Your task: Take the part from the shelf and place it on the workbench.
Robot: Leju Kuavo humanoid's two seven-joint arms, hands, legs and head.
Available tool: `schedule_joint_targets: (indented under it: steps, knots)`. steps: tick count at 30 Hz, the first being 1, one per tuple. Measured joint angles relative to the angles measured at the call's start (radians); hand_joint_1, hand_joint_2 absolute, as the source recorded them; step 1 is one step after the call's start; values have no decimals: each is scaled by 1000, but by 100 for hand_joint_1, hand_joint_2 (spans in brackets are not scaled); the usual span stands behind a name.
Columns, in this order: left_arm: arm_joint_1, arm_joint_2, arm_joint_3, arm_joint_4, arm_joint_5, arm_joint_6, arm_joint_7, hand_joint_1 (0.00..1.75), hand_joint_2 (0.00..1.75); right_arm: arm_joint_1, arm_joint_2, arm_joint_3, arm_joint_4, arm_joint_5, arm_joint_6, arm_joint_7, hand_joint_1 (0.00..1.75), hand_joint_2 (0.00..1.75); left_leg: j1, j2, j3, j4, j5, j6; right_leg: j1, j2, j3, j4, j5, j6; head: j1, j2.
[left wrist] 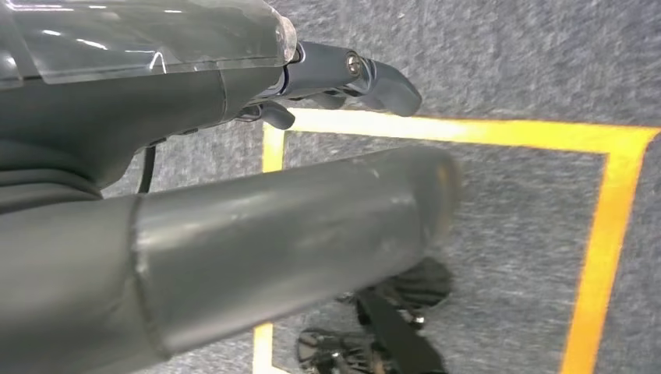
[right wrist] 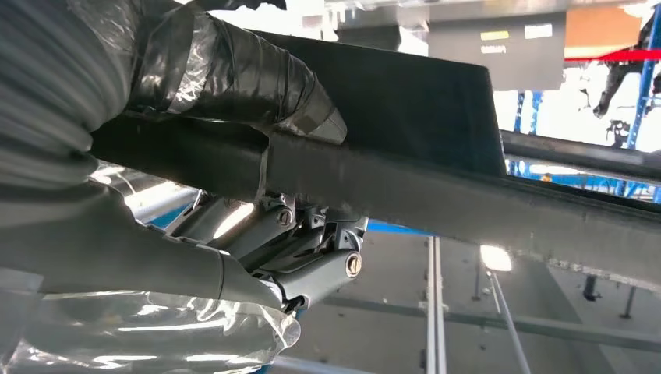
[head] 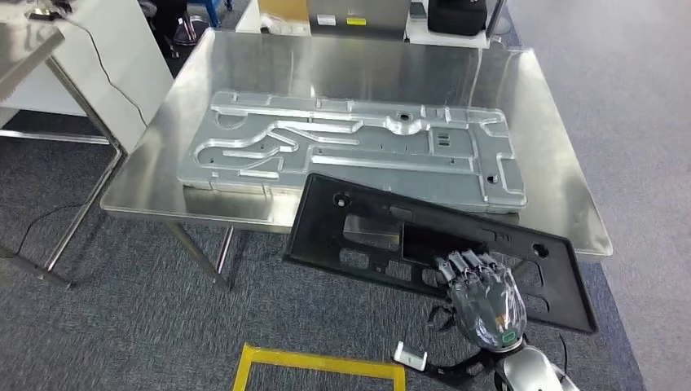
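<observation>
The part is a long black plastic panel (head: 383, 228) with several cut-outs. It is tilted, and its far edge overlaps the front edge of the steel workbench (head: 342, 65). My right hand (head: 482, 297) grips its near edge from below the bench front. In the right wrist view the thumb and fingers (right wrist: 234, 70) clamp the black panel's (right wrist: 405, 86) rim. I cannot tell whether the panel touches the bench. My left hand (left wrist: 234, 195) hangs over the carpet, its fingers apart and holding nothing.
A large silver stamped metal plate (head: 350, 151) covers the middle of the workbench. A second steel table (head: 24, 49) stands at the far left, with a cable on the floor. Yellow floor tape (head: 318, 362) marks a square on the grey carpet.
</observation>
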Motion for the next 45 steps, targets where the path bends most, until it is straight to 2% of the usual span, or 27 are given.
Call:
schedule_joint_targets:
  steps: [1, 3, 4, 5, 6, 7, 9, 10, 11, 14, 16, 18, 20, 21, 22, 24, 26, 29, 31, 32, 34, 36, 37, 40, 41, 42, 45]
  knots:
    - [-1, 0, 0, 0, -1, 0, 0, 0, 0, -1, -4, 0, 2, -4, 2, 1, 175, 175, 1, 0, 15, -6, -7, 4, -2, -1, -37, 59, -13, 4, 0, 0]
    - [-2, 0, 2, 0, -4, -1, 0, 0, 0, -2, -12, -1, 7, -17, 6, 0, 175, 175, 1, 0, 38, -9, -26, 7, -4, -2, -125, 162, -69, 11, 0, 0]
    - [-1, 0, 2, 0, -6, -2, 0, 0, 0, -2, -16, -2, 10, -25, 10, -2, 175, 175, 1, -1, 51, -9, -38, 7, -5, -2, -159, 185, -97, 14, 0, 0]
    - [-1, 0, 3, 0, -8, -3, 0, 0, 0, -4, -18, -2, 14, -32, 15, -4, 175, 175, 1, -2, 66, -9, -50, 6, -5, -2, -178, 179, -106, 15, 0, 0]
    - [-1, -1, 4, 0, -10, -5, 0, 0, 0, -7, -21, -2, 18, -40, 21, -7, 175, 175, 1, -2, 85, -9, -64, 4, -5, -2, -184, 144, -89, 14, 0, 0]
    - [-1, -1, 4, 0, -12, -6, 0, 0, 0, -13, -24, -3, 22, -47, 28, -10, 175, 175, 1, -2, 102, -9, -77, 1, -5, -3, -179, 88, -42, 12, 0, 0]
    - [-4, -2, 5, 1, -15, -8, 0, 0, 0, -27, -28, -4, 34, -58, 40, -19, 175, 175, 0, -4, 129, -8, -104, -7, 0, -4, -167, -14, 81, 0, 1, 0]
    - [-7, -2, 6, 1, -16, -8, 1, 0, 0, -35, -29, -5, 42, -63, 45, -24, 175, 175, 0, -5, 135, -10, -115, -13, 4, -4, -164, -40, 119, -6, 1, 0]
    - [-10, -2, 6, 1, -18, -8, 1, 0, 0, -44, -31, -5, 49, -67, 49, -29, 175, 175, -1, -5, 141, -9, -121, -19, 6, -3, -163, -48, 134, -13, 2, 0]
    - [-18, 0, 6, 2, -25, -8, 2, 0, 0, -77, -35, -5, 67, -79, 66, -43, 175, 175, -1, -2, 154, 15, -126, -36, 3, 0, -131, -64, 115, -36, 2, 0]
    - [-25, 0, 6, 5, -30, -7, 3, 0, 0, -109, -35, -3, 82, -88, 88, -54, 175, 175, 2, 1, 106, 108, -146, -44, 0, 0, -104, -71, 103, -46, 1, 0]
    - [-29, 1, 6, 8, -34, -7, 4, 0, 0, -142, -35, 4, 105, -95, 114, -65, 175, 175, 4, 2, 14, 230, -195, -52, 0, 0, -83, -72, 84, -50, 1, 0]
    - [-28, 1, 6, 9, -36, -7, 6, 0, 0, -167, -35, 16, 132, -99, 134, -75, 175, 175, 4, 2, -52, 270, -229, -54, 1, 0, -58, -72, 61, -49, 1, 0]
    - [-28, 1, 6, 11, -37, -7, 6, 0, 0, -179, -35, 24, 144, -100, 141, -79, 175, 175, 4, 2, -65, 244, -218, -52, 2, 0, -42, -72, 49, -48, 1, 0]
    - [-28, 1, 6, 13, -39, -7, 7, 0, 0, -191, -36, 33, 156, -101, 148, -83, 175, 175, 2, 2, -68, 197, -181, -47, 3, 0, -25, -73, 36, -47, 1, 0]
    - [-27, 5, 6, 16, -42, -6, 9, 0, 0, -219, -36, 54, 182, -103, 160, -91, 175, 175, -4, 3, -64, 89, -54, -32, 5, 1, 3, -74, 11, -42, 2, 0]
    - [-26, 10, 6, 21, -45, -4, 11, 0, 0, -248, -37, 77, 208, -105, 170, -96, 175, 175, -10, 4, -61, 41, 21, -21, 6, 5, 15, -77, -7, -32, 1, 0]
    - [-32, 13, 6, 25, -47, -3, 13, 0, 0, -278, -43, 102, 233, -109, 181, -102, 175, 175, -10, 3, -36, 17, 15, -8, 5, 4, 28, -70, -2, -15, 0, 0]
    - [-37, 14, 5, 27, -49, -3, 13, 0, 0, -304, -48, 116, 246, -115, 190, -107, 175, 175, -5, 1, -4, -6, 10, 0, 5, 0, 6, -11, 3, -5, 0, 0]
    - [-38, 14, 5, 29, -50, -3, 13, 0, 0, -319, -50, 124, 253, -118, 196, -110, 175, 175, -2, 1, 10, -14, 6, 1, 3, -1, -27, 41, -7, -1, 0, 0]
    - [-40, 15, 4, 32, -53, -3, 13, 0, 0, -347, -53, 143, 273, -128, 213, -114, 175, 175, -1, 1, 31, -18, -8, 3, 0, -2, -113, 147, -57, 8, 0, 0]
    - [-41, 15, 2, 36, -55, -3, 13, 0, 0, -368, -57, 163, 297, -139, 227, -121, 175, 175, 0, -1, 54, -18, -26, 2, -4, -2, -170, 171, -90, 14, 0, 0]
    - [-41, 15, 0, 38, -55, -3, 13, 0, 0, -377, -59, 172, 308, -143, 231, -124, 175, 175, 0, -2, 68, -18, -37, 1, -5, -3, -178, 139, -69, 15, 1, 0]
    - [-43, 15, -1, 43, -56, -2, 12, 0, 0, -401, -61, 194, 335, -154, 238, -130, 175, 175, -1, -8, 103, -14, -70, -11, -3, -5, -168, -20, 95, 4, 1, 0]
    - [-44, 15, -1, 44, -56, -2, 12, 0, 0, -408, -62, 201, 344, -156, 239, -130, 175, 175, -2, -9, 105, -13, -79, -18, 0, -5, -167, -47, 131, -3, 0, 0]
    - [-45, 16, -2, 45, -57, -1, 12, 0, 0, -414, -62, 207, 352, -160, 239, -131, 175, 175, -3, -10, 105, -9, -85, -24, 3, -5, -169, -57, 143, -11, 0, 0]
    - [-48, 17, -2, 48, -58, 2, 8, 0, 0, -429, -64, 223, 370, -172, 239, -133, 175, 175, -2, -8, 107, 3, -101, -41, 2, -3, -158, -64, 140, -33, 0, 0]
